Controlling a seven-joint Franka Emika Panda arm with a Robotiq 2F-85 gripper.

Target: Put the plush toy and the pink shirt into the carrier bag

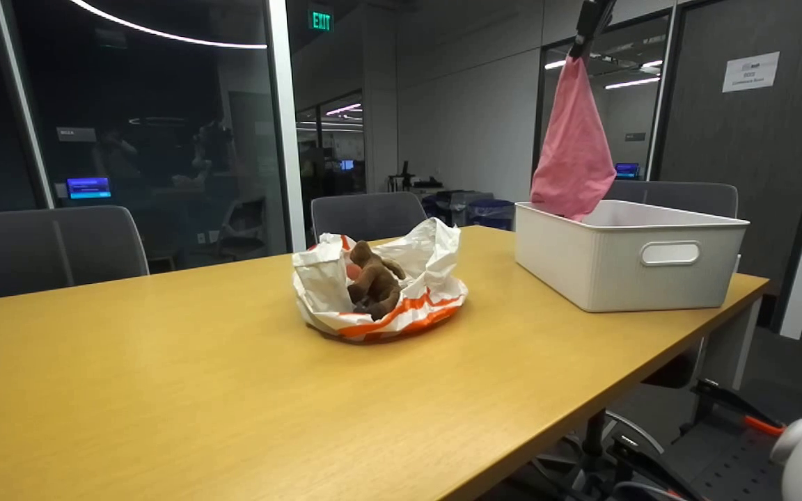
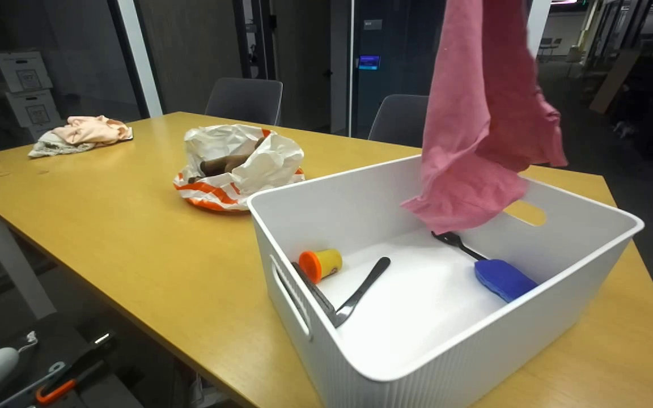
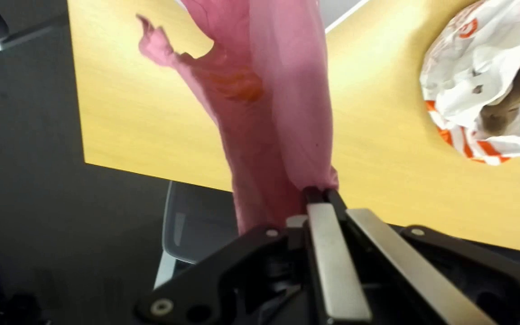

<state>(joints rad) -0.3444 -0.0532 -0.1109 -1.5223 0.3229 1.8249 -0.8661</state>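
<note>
One gripper [image 3: 322,193]: jaws drawn together, pinching the upper end of the pink shirt [image 1: 574,139]
Shirt axis: near vertical, narrow at the pinch, wider toward the hem
Hem: over the white storage bin [image 1: 617,264], meeting the rim line in an exterior view; touching or apart, cannot tell
Plush toy [image 1: 376,282]: brown, lying in the carrier bag [image 1: 436,257]; what it depicts not clear
Bag from gripper: lower and well to the side, at the right edge of the wrist view, on the table [image 1: 234,390] apart from the bin; mouth up, walls crumpled
Stage (judged): toy already in, shirt not yet over the bag
Next (judged): raise the hem clear of the bin rim, carry the shirt sideways to the bag, then lower it hem first before letting go
Risk (judged): loose cloth may catch the rim, or drape outside and fold the limp bag wall
</note>
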